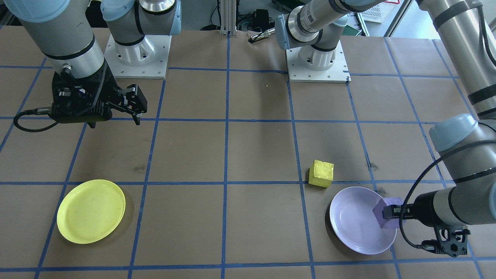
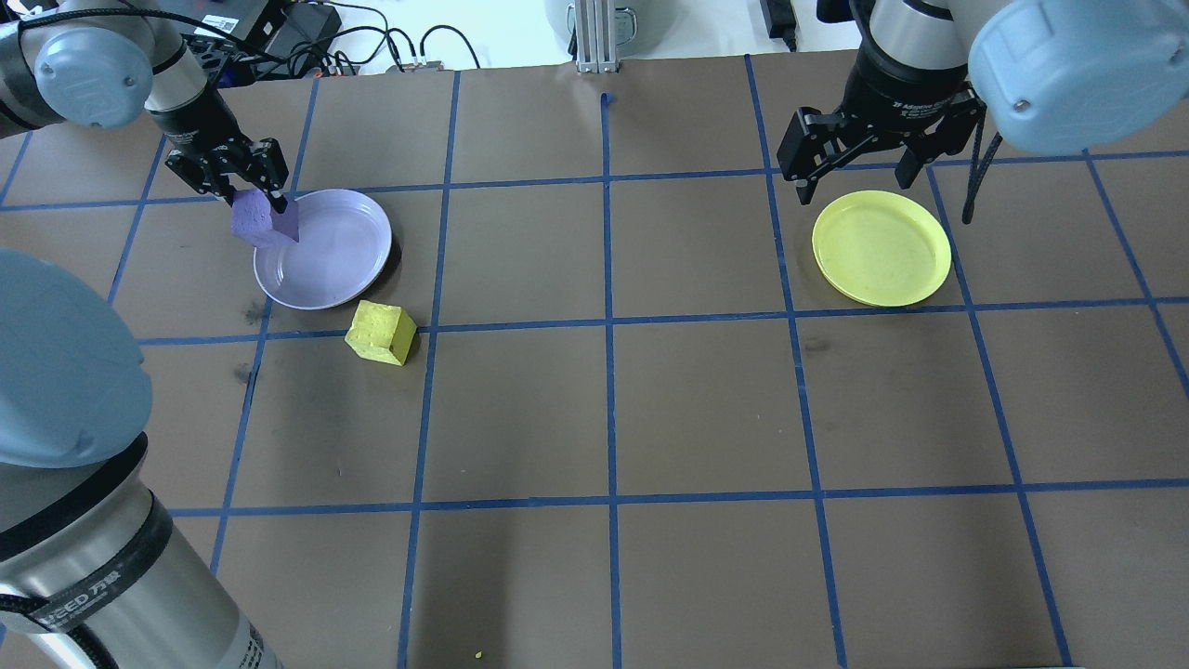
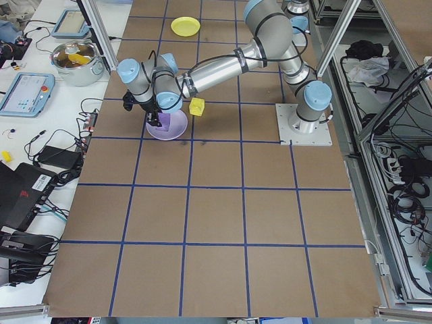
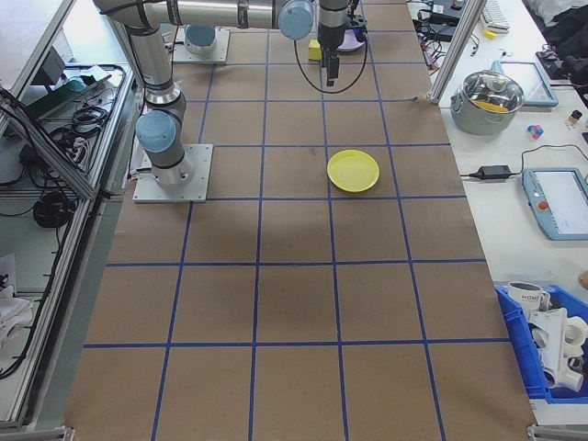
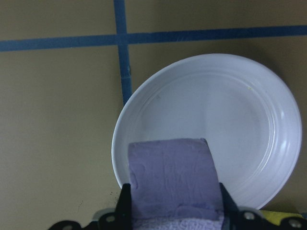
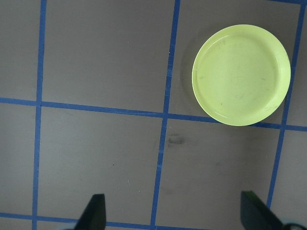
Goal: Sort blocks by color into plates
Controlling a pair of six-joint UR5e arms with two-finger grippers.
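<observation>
The left gripper [image 2: 253, 193] grips a purple block [image 2: 264, 219] over the lavender plate's [image 2: 339, 269] rim. A yellow block [image 2: 381, 333] sits just beside that plate. A yellow plate [image 2: 881, 247] lies well apart from it.

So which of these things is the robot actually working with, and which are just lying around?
Part of the job:
- purple block, gripped in the left hand over the lavender plate's edge
- yellow block, on the table beside that plate
- yellow plate, nothing in it
- right hand, open, holding nothing

Just lying about:
- lidded metal pot on the side bench
- tablet there too
</observation>
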